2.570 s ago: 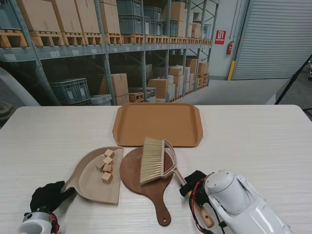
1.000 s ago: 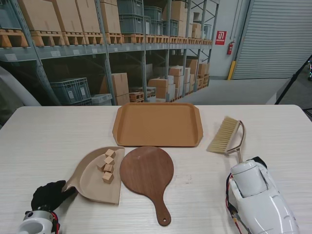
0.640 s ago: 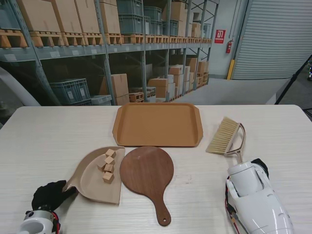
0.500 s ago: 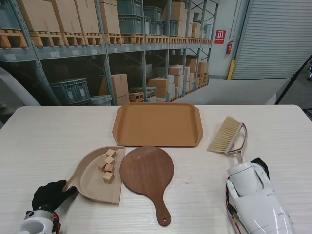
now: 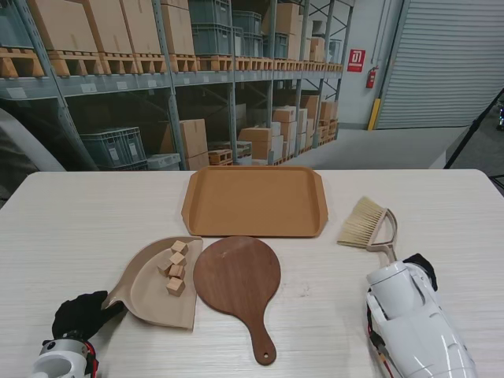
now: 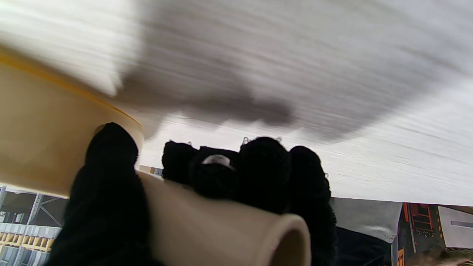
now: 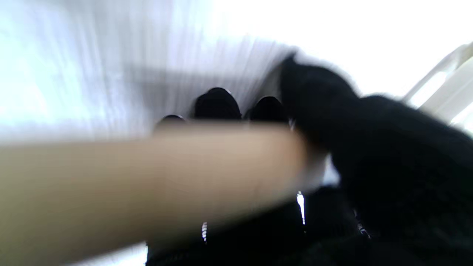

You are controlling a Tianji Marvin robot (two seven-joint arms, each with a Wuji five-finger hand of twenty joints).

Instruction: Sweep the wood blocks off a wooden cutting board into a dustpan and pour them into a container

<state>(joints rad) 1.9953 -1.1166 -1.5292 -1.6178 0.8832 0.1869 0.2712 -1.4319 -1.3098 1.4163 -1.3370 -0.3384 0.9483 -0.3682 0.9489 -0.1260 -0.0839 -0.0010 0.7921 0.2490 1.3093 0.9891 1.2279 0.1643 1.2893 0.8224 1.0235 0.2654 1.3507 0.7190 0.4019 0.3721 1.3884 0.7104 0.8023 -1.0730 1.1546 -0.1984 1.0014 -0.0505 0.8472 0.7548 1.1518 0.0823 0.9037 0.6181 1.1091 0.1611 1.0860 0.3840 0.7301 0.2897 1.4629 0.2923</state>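
Left hand (image 5: 77, 316) clenched on dustpan (image 5: 150, 290) handle at 7 o'clock; wood blocks (image 5: 174, 267) loose, light, will slide. Cutting board (image 5: 239, 277) bare, center. Tray (image 5: 255, 200) at 12. Right hand (image 5: 416, 266) releasing brush (image 5: 366, 224) handle, 4 o'clock; stiff, light.

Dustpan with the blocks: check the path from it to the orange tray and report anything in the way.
Nothing visible blocks it. The dustpan, held by the left hand, carries the wood blocks; bare table lies between it and the tray. The cutting board sits beside it on the right, off that line.
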